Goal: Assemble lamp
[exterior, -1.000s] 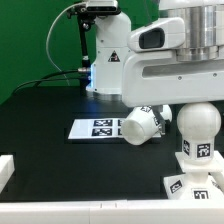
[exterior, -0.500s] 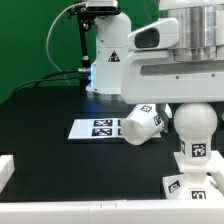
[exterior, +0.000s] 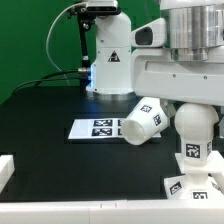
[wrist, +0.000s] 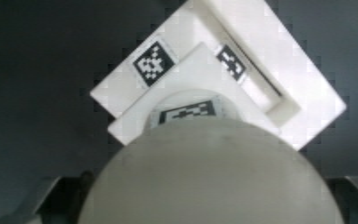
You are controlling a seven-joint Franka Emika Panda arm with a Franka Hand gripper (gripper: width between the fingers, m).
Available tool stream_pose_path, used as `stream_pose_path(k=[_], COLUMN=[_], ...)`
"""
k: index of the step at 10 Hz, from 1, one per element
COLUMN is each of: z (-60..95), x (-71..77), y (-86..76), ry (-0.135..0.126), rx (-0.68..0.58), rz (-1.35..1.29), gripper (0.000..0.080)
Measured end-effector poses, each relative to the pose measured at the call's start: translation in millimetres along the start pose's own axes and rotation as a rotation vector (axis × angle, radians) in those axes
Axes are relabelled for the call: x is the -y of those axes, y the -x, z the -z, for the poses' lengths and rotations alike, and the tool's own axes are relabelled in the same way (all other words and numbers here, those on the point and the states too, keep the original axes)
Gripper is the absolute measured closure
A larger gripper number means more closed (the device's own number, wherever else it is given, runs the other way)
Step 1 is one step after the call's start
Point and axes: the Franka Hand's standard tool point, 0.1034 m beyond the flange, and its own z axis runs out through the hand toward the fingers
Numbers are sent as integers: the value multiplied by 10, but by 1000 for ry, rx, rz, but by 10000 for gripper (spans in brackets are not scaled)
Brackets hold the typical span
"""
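My gripper is shut on the round head of the white bulb and holds it upright, neck down. The tagged neck reaches down to the low square base at the front of the exterior view's right. I cannot tell if it is seated. In the wrist view the bulb fills the frame between my dark fingers, with the tagged base below it. The cone shade lies on its side, apart from the bulb.
The marker board lies flat just to the exterior view's left of the shade. A white rail runs along the table's front edge. The arm's white pedestal stands at the back.
My wrist has turned with the bulb in it; the tag on the bulb's neck has shifted toward the exterior view's left. The shade and the base have not moved.
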Motion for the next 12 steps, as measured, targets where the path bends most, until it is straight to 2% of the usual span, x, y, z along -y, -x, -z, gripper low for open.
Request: stream_pose_path(k=[4,8,11,12], z=[-9,-15,-11,-11], x=[26,26,43,56], y=[21,24,-6,-1], ry=[-46,-48,-74,-82], rx=[50,70,124,122], rz=[-481,-662,-1029,-1075], gripper=[225,225,225,225])
